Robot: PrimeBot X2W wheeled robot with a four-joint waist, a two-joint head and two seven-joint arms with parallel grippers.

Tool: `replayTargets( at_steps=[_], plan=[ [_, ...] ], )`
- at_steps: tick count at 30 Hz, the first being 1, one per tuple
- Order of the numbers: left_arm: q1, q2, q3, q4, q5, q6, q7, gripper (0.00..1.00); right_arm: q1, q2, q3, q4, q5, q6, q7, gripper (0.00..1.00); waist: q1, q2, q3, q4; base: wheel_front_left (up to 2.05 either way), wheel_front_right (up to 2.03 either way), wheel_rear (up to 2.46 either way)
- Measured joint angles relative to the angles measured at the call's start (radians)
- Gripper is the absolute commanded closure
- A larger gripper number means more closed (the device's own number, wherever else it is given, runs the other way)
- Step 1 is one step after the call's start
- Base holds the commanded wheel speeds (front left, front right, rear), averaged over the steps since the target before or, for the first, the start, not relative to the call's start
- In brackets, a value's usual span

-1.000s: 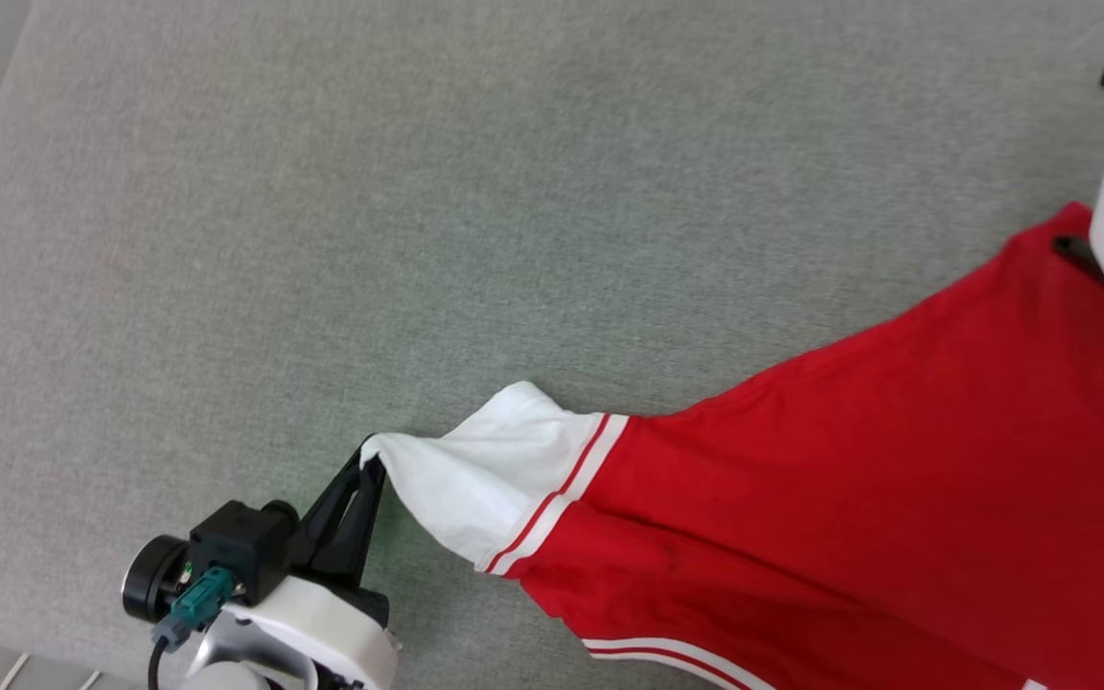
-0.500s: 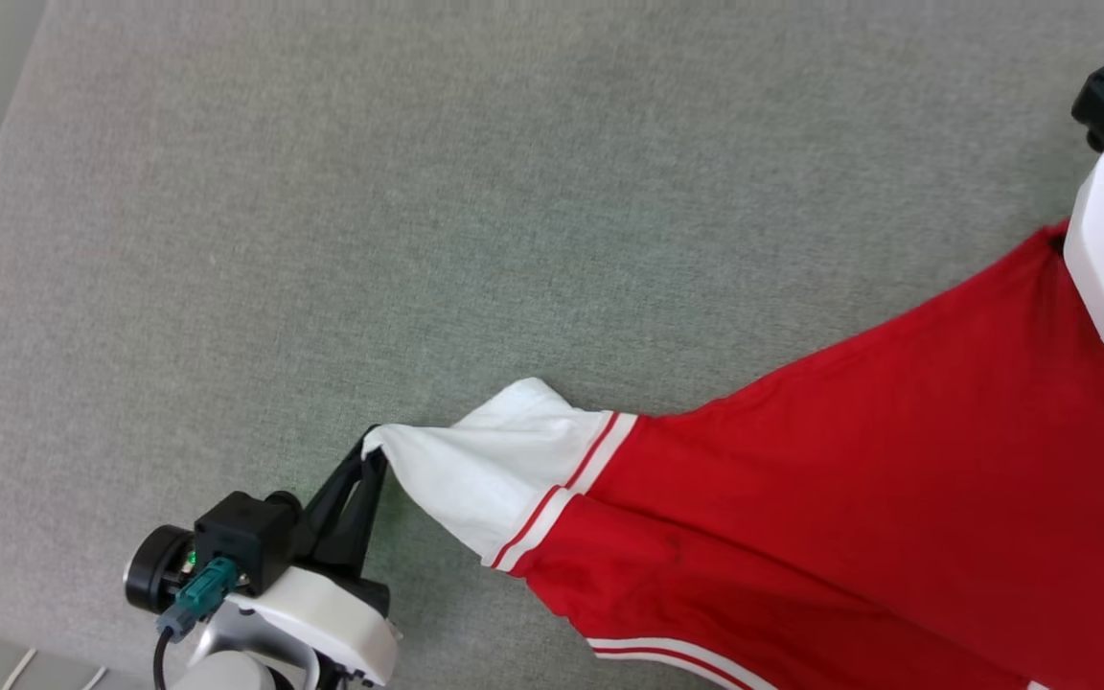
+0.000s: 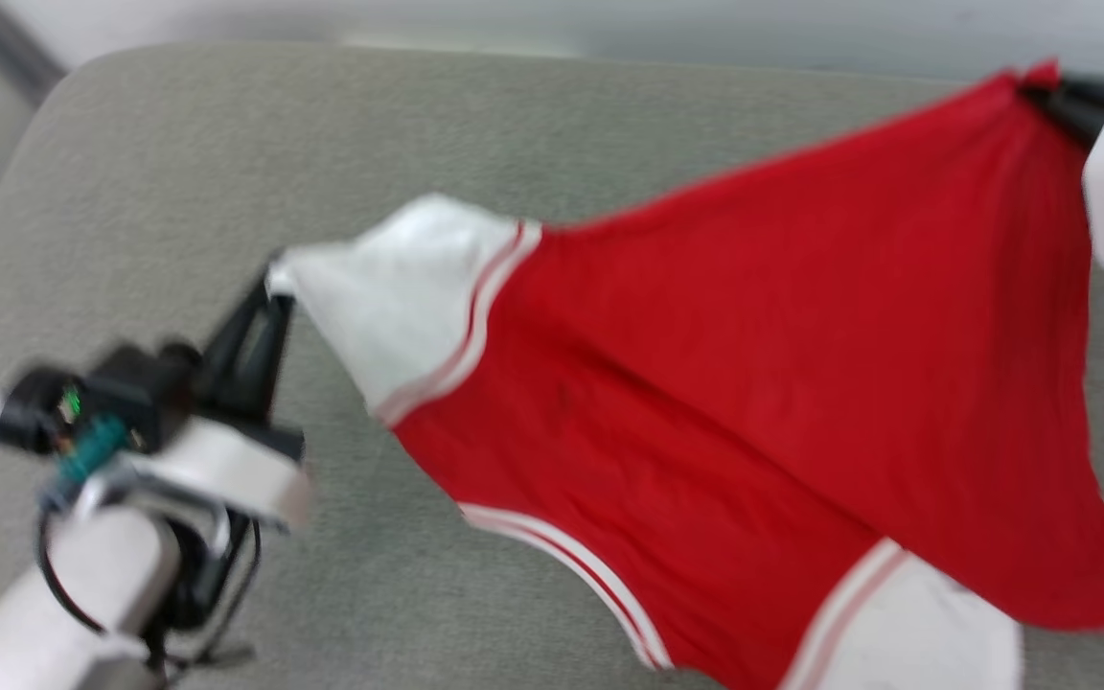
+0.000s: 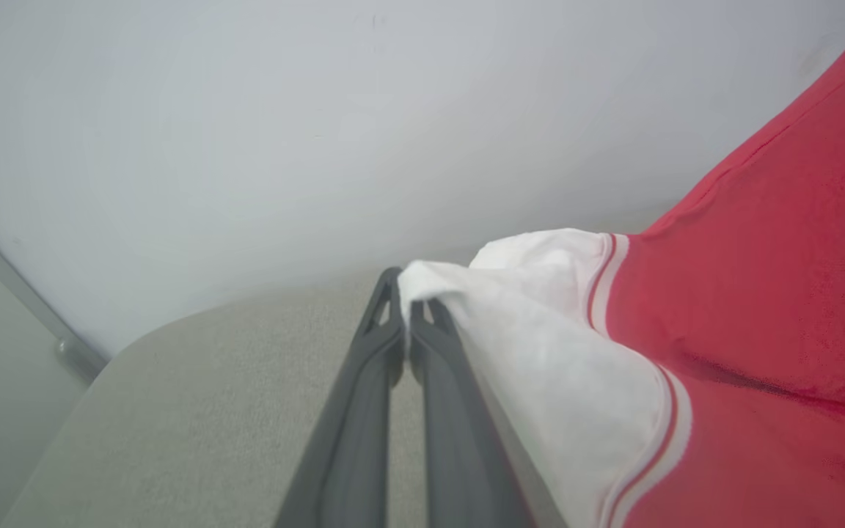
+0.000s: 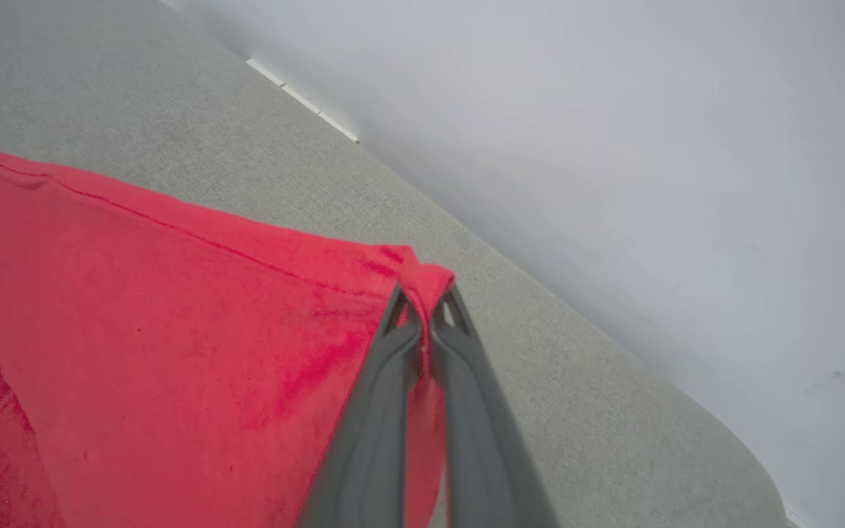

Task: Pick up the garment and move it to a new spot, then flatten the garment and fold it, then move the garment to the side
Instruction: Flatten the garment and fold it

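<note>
Though the head view is blurred, the big shapes read well enough: a grey surface lies below both grippers, and a pale wall rises past its far edge, ahead of the fingertips in each wrist view.

Strung between the two grippers is the garment, red with white sleeves. Its upper edge is pulled tight from one set of fingertips to the other, and the rest sags below that line, toward the robot. Whether the low part touches the surface I cannot tell.

The left gripper is clenched on the garment, its two dark fingers pressed together with the tip of a white sleeve nipped between them. From there the sleeve widens out to the gripper's right and meets the red body.

The right gripper is clamped on the garment too, with a small fold of its red edge caught at the very tips. The cloth spreads away to that gripper's left.

The other sleeve hangs well below the right gripper. A striped band curves along the drooping edge between the two sleeves. Thin red and white stripes mark the seam just right of the left fingertips.
</note>
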Motion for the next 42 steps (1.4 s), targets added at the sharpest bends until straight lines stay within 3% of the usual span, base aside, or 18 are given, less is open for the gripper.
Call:
replayTargets(
  at_steps=[7, 13, 23, 29, 36, 42],
  plan=[
    [-0.277, 0.025, 0.041, -0.016, 0.047, -0.037, 0.08, 1.0, -0.098, 0.025, -0.083, 0.017, -0.063, 0.0, -0.112, 1.0, 0.0, 0.0, 0.002, -0.068, 0.0, 0.0, 0.0],
    [-0.551, -0.006, 0.064, 0.03, 0.056, -0.088, 0.139, 1.0, -0.213, 0.085, -0.142, 0.063, -0.125, 0.0, -0.138, 1.0, 0.0, 0.0, 0.055, -0.096, 0.0, 0.0, 0.0],
    [-1.021, -0.092, 0.067, 0.237, 0.073, -0.212, 0.18, 1.0, -0.498, 0.155, -0.214, 0.16, -0.232, 0.0, -0.161, 1.0, 0.0, 0.0, 0.169, -0.116, 0.0, 0.0, 0.0],
    [-1.278, -0.16, 0.058, 0.383, 0.099, -0.267, 0.174, 1.0, -0.66, 0.166, -0.2, 0.222, -0.29, 0.0, -0.182, 1.0, 0.0001, 0.0, 0.228, -0.112, 0.0, 0.0, 0.0],
    [-1.432, -0.18, 0.042, 0.531, 0.125, -0.319, 0.133, 1.0, -0.778, 0.187, -0.151, 0.292, -0.308, 0.0, -0.229, 1.0, 0.0001, 0.0, 0.282, -0.113, 0.0, 0.0, 0.0],
    [-1.418, -0.181, 0.016, 0.621, 0.113, -0.345, 0.097, 1.0, -0.769, 0.208, -0.086, 0.358, -0.284, 0.0, -0.281, 1.0, 0.0, 0.0, 0.312, -0.121, 0.0, 0.0, 0.0]
  ],
)
